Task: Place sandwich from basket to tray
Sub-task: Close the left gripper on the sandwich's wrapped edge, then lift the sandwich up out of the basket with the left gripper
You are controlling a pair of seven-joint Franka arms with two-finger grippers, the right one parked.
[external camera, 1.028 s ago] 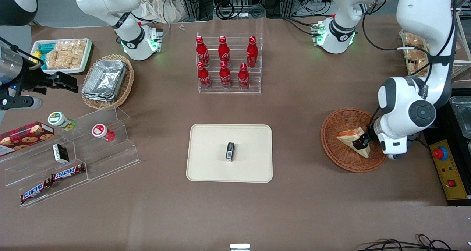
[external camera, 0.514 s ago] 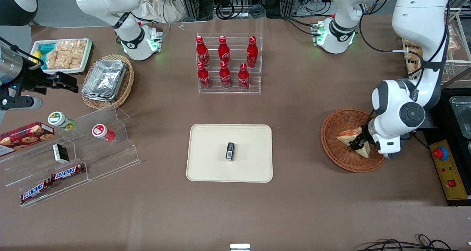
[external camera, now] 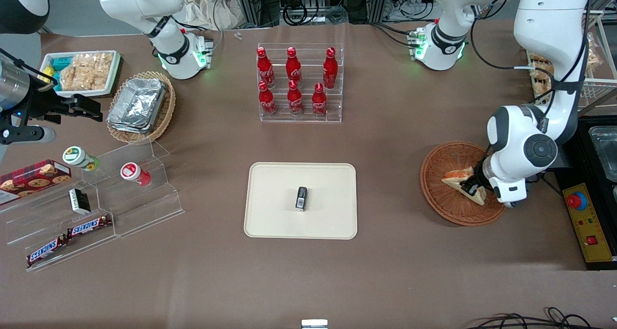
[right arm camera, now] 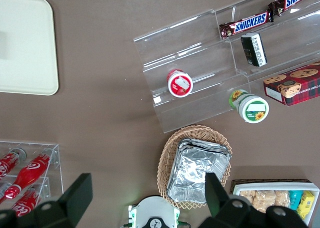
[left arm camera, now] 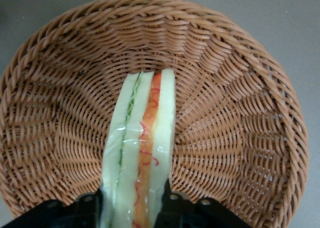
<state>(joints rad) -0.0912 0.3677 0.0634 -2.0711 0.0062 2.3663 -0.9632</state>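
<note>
- The triangle sandwich (external camera: 460, 180) with pale bread, orange and green filling and a clear wrap lies in the round reddish-brown woven basket (external camera: 436, 194).
- The basket sits on the brown bench (external camera: 395, 141), toward the working arm's end.
- The left arm's gripper (external camera: 472, 188) is down in the basket, right at the sandwich.
- In the left wrist view, one dark finger (left arm camera: 89, 207) sits on each side of the sandwich (left arm camera: 142, 153), touching its wrap. I think the gripper is squeezed onto the sandwich.
- The sandwich stands on its edge there, with the filling stripes facing up at the camera and the basket (left arm camera: 240, 113) all around it.
- I cannot tell if the sandwich is off the basket floor yet. It looks low and well inside the rim.
- The flat cream tray (external camera: 270, 213) with round corners lies in the middle of the bench, well apart from the basket.
- A small black box (external camera: 301, 197) already stands on the tray, near its middle. There is bare tray on both sides of it.
- So the grab looks done, or nearly done. The lift, the carry across the bench and the putting down are all left.
- The sandwich is soft, so a hard squeeze could squash it.
</note>
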